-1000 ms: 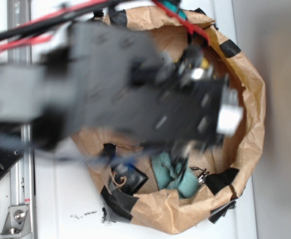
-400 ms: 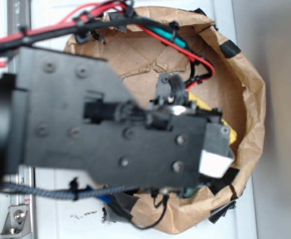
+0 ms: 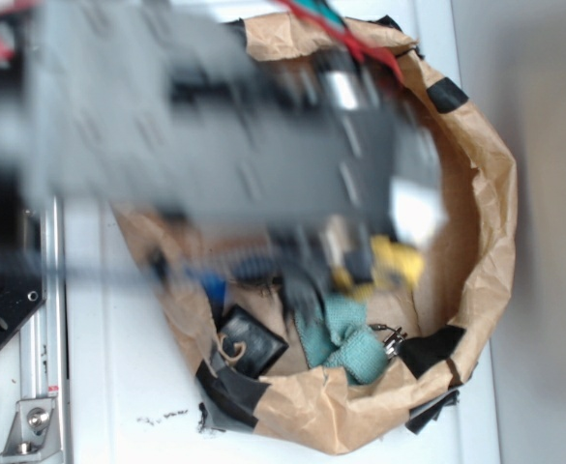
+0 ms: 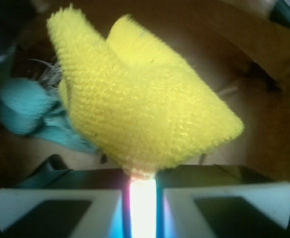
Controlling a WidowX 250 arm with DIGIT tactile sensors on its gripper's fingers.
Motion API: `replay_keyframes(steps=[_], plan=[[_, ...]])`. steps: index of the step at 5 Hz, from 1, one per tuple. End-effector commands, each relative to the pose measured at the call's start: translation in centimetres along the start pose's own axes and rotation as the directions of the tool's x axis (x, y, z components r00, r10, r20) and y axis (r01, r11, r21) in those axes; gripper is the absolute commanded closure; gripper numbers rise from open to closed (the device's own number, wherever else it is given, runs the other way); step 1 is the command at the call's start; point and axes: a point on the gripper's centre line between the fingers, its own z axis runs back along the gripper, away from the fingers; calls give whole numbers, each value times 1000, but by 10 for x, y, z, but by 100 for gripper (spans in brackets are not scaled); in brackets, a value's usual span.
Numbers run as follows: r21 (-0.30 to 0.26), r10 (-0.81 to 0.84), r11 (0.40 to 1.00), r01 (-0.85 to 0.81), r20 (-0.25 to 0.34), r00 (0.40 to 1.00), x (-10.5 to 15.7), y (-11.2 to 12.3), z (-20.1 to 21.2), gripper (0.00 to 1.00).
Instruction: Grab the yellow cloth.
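1. Wrist view: we see the yellow cloth [image 4: 140, 99] filling the middle of the frame, its lower tip pinched between the two pale fingers [image 4: 60, 210] of the end effector [image 4: 142, 198], which sit at the bottom edge.
2. The fingers stand nearly together, with only a narrow bright slit between them where the cloth tip enters, so we read the end effector as closed on the yellow cloth.
3. The cloth fans out upward from the pinch into two lumpy points, with a terry-like texture.
4. At the left of the wrist view a teal cloth [image 4: 26, 111] lies behind and beside the yellow one, on the brown paper.
5. Exterior view: the arm [image 3: 215, 126] is a motion-blurred dark mass across the upper left and centre, covering much of a brown paper bag [image 3: 486, 193] that stands on a white table [image 3: 118, 387].
6. Below the blurred arm, right of centre, we see a patch of the yellow cloth [image 3: 399, 261] inside the bag.
7. The teal cloth [image 3: 345, 338] lies just below it near the bag's lower rim.
8. A black object [image 3: 253, 340] sits to the left of the teal cloth; we cannot tell what it is.
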Motion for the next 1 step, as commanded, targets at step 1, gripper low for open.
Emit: replay_keyframes(steps=[1], plan=[[41, -9, 999, 7, 51, 999, -1, 14, 10, 100]])
